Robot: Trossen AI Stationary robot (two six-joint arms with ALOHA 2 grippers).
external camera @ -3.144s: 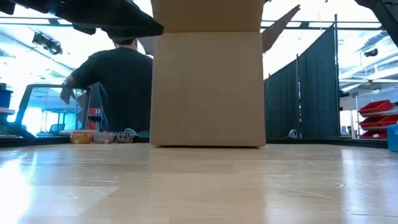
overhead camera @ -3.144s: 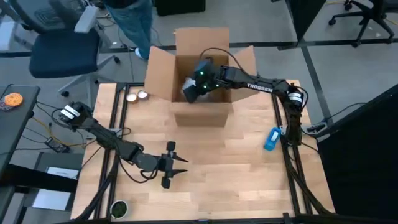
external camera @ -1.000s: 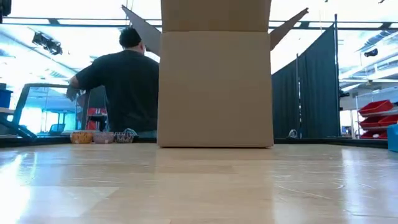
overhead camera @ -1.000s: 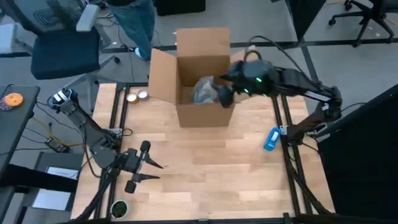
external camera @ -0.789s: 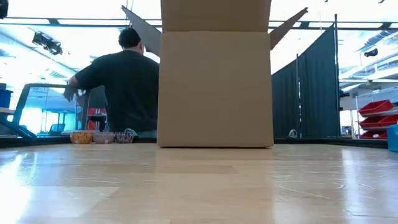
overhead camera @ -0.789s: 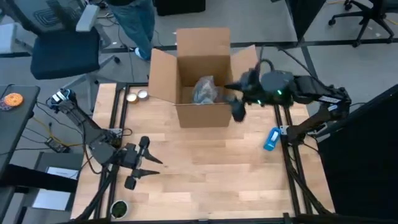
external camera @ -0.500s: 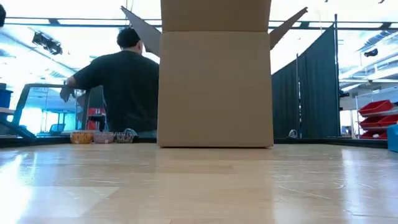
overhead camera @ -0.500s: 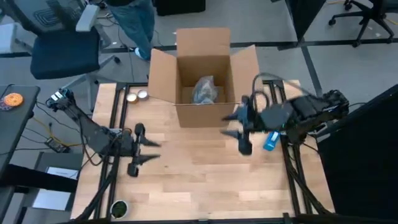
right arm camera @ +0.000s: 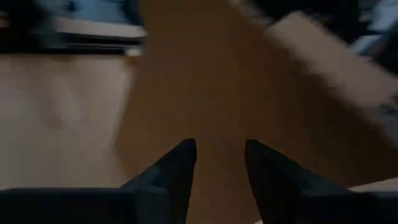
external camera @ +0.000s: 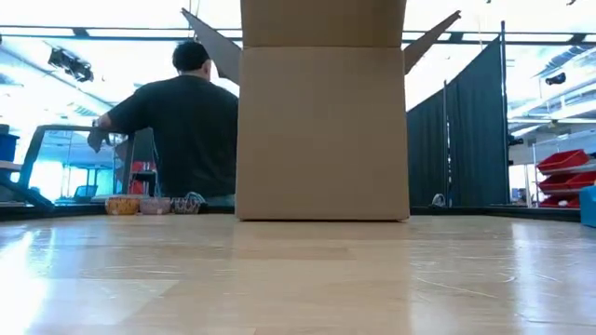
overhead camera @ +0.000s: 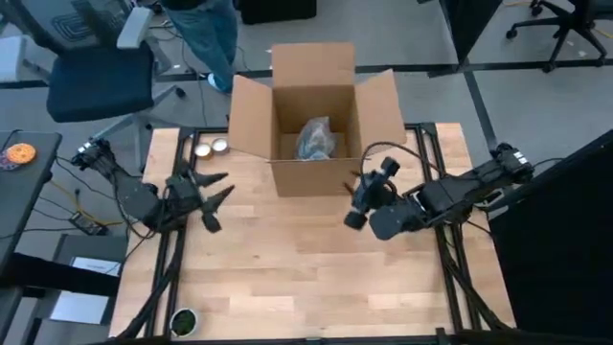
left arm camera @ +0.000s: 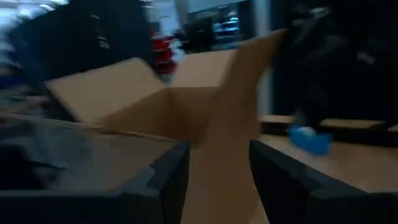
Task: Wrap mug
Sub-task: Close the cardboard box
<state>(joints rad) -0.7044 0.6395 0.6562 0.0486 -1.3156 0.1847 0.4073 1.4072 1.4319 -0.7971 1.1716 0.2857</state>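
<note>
Wooden table (overhead camera: pixel 316 268) with an open cardboard box (overhead camera: pixel 287 182) set at its far edge, both arms drawn back.

A clear-wrapped mug (overhead camera: pixel 314 137) is seen lying inside the box, on its floor. The left pincer (overhead camera: pixel 213 196) is held over the table's left edge, its fingers spread wide and nothing gripped. The right pincer (overhead camera: pixel 362 195) is held just in front of the box's right front corner, its fingers parted with nothing between them. Two small round tins (overhead camera: pixel 211 148) are placed left of the box. A person (external camera: pixel 186 130) in a dark shirt is seen beyond the table, facing away.
</note>
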